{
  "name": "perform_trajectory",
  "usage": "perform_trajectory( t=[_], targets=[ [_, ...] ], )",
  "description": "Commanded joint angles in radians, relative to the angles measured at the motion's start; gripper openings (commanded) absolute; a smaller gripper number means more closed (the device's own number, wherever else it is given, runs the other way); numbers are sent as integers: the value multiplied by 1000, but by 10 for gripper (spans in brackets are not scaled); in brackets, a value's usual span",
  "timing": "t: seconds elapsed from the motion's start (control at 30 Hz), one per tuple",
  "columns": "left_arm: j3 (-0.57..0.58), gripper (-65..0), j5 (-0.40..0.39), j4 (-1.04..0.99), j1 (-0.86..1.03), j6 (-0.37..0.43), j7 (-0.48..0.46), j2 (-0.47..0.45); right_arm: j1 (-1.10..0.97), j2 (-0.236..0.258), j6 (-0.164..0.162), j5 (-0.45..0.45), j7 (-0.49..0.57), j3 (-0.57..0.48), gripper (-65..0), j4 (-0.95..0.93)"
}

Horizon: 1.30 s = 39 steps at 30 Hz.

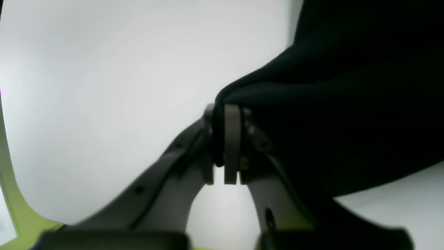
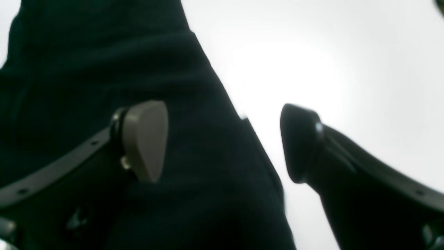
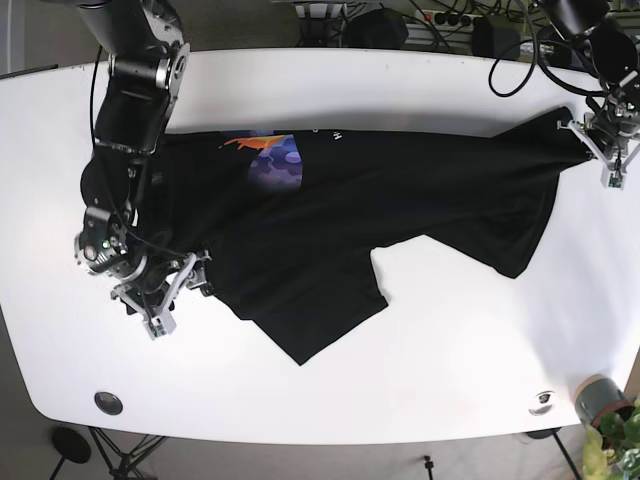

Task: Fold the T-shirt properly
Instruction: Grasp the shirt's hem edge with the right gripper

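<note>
Right there, T-shirt [image 3: 400, 210] hem in left hand [image 1: 227, 146].

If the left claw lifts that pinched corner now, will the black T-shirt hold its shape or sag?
It will likely sag: the T-shirt already lies rumpled and creased on the table. The left claw pinches only a thin bunched edge, so it may slip. The right claw is open, leaving that end to drag.

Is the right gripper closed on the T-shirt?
No, the right gripper is open: its fingers stand wide apart, with the T-shirt edge passing between them ungripped.
</note>
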Motion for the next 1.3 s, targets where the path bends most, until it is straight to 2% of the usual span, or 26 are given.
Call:
perform_trajectory(
  t=[0.0, 0.1, 0.23, 0.43, 0.6, 0.83, 0.97, 1.13, 1.27],
  targets=[
    [-6, -650, -4, 18, -7, 6, -15, -24, 67, 10, 1, 10, 73, -16, -168, -74],
    [-6, -650, -4, 21, -7, 6, -15, -24, 128, 40, 1, 10, 148, -63, -168, -204],
    [-6, -650, -4, 19, -7, 6, -15, -24, 193, 57, 1, 11, 248, -113, -168, -364],
    [-6, -650, -4, 19, -7, 6, -15, -24, 279, 79, 1, 10, 397, -120, -168, -591],
    [-6, -650, -4, 19, -7, 6, -15, -24, 315, 80, 0, -3, 471, -122, -168, -697],
    [-6, -650, -4, 21, -7, 6, -15, -24, 314, 53, 0, -154, 586, -117, -168, -804],
    [-6, -650, -4, 21, -7, 6, -15, -24, 311, 50, -2, -173, 630, -117, -168, -853],
    [-6, -650, -4, 18, -6, 6, -15, -24, 309, 40, -2, -173, 633, -117, -168, -872],
    [-6, -650, -4, 18, -6, 6, -15, -24, 309, 7, -2, -174, 630, -119, -168, -872]
  ],
)
